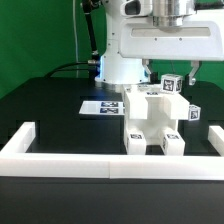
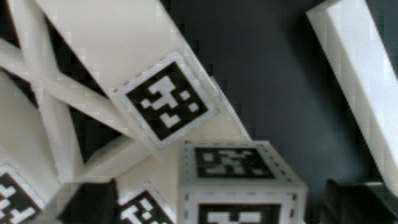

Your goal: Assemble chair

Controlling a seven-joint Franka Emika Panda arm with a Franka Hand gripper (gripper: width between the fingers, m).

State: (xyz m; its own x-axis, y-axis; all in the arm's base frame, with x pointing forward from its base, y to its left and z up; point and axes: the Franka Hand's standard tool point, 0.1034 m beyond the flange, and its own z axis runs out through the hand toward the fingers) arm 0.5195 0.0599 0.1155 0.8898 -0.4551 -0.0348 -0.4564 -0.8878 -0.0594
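The chair (image 1: 150,122) is a partly built white blocky piece standing behind the front border wall, with tags on its faces. A small tagged block (image 1: 172,85) sits at its upper right. My gripper (image 1: 171,79) hangs over that block with a finger on either side and looks open. In the wrist view the tagged block (image 2: 235,168) lies between my dark fingers (image 2: 361,203), with a gap showing on both sides. My gripper (image 2: 222,216) is close above it. The chair's X-braced panel (image 2: 169,96) with a tag fills the view beyond.
A long low white border wall (image 1: 110,162) runs along the front, with ends turning back at both sides. The marker board (image 1: 100,106) lies flat on the black table to the left of the chair. The robot's white base (image 1: 118,60) stands at the back.
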